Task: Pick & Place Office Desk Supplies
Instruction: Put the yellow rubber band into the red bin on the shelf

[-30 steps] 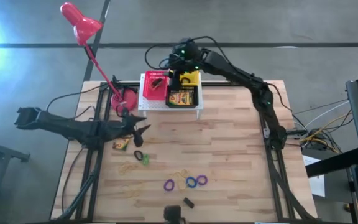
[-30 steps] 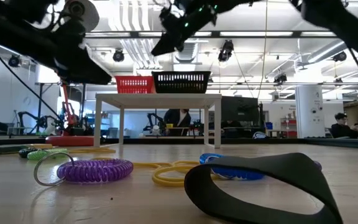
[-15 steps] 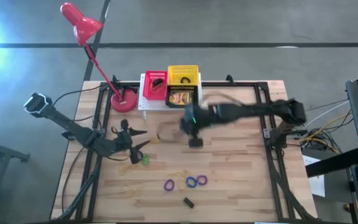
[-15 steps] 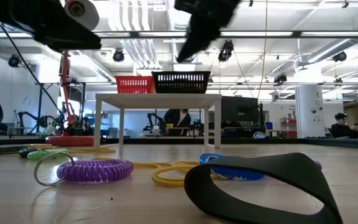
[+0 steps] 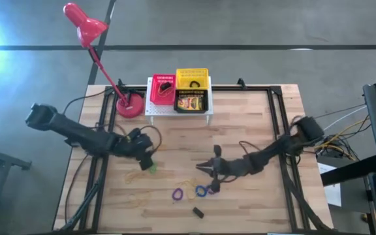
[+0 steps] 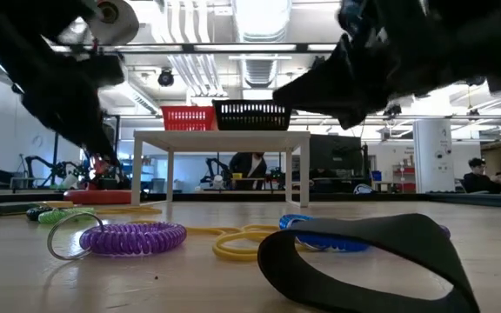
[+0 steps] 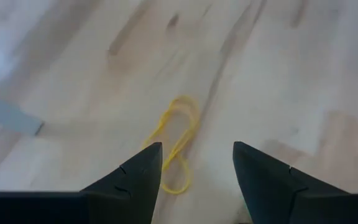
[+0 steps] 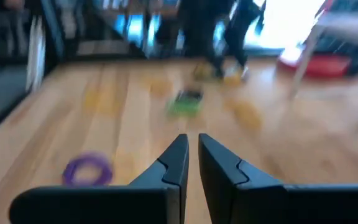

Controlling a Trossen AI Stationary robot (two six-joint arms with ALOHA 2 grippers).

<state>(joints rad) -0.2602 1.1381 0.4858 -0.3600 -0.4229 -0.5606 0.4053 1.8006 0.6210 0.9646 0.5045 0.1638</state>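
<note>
Two arms low over table point(image 5: 253, 124). Left gripper point(image 7: 194, 168), jaws spread, above yellow rubber band point(image 7: 176, 140) at left. Right gripper point(image 8: 191, 158) mid-table, jaws nearly together (holding nothing), near blue loops point(image 5: 205, 190); purple loop point(image 5: 177, 194) just left.

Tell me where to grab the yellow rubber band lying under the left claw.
Probably straight from above. The yellow rubber band lies flat on the table in a long, narrow, pinched loop, so the left claw, open over it, could close across the two strands at the narrow waist.
</note>
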